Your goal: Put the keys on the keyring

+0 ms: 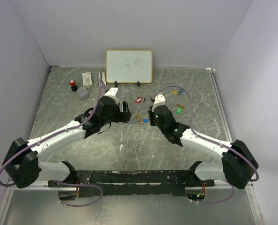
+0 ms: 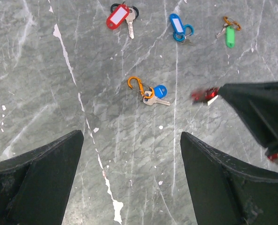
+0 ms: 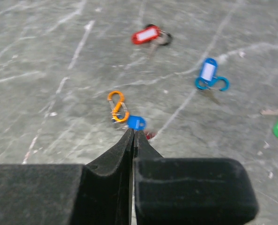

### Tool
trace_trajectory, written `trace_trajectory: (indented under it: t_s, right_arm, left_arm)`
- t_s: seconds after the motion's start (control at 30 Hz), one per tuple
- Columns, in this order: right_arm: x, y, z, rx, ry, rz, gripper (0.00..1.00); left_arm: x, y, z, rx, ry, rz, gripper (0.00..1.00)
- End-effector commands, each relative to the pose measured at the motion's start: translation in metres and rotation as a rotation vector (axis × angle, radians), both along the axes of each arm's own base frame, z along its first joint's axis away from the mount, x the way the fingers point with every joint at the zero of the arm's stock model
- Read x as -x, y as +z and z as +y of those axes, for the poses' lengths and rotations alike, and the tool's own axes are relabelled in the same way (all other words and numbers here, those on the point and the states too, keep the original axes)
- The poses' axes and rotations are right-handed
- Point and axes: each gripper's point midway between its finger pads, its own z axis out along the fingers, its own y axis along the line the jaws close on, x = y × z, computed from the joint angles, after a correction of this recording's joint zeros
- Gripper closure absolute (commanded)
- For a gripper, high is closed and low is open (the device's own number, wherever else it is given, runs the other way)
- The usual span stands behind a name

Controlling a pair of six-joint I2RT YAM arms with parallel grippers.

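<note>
Grey marbled table. Blue-tagged key on orange clip: light, flat, slippery; we'd pinch its head. Left gripper gapes empty, right gripper jaws closed.

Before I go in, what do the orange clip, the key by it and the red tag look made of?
Orange clip: likely anodised metal, being thin, evenly coloured and shiny. Key: bare silvery metal blade, with a blue tag beside it that looks like plastic. Red tag: apparently glossy plastic, with a white label insert, maybe paper.
</note>
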Motion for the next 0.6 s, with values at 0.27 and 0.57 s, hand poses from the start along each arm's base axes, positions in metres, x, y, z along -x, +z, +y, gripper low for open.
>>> trace_trajectory:
  t_s: [0.27,0.57]
  right_arm:
    - [-0.020,-0.021,-0.067,-0.007,-0.331,0.100,1.00]
    - [-0.021,-0.042,-0.091,-0.003,-0.420,0.169,1.00]
  left_arm:
    - [0.000,0.001,0.009,0.007,0.028,-0.003,0.04]
    - [0.000,-0.007,0.011,0.007,0.035,0.015,0.00]
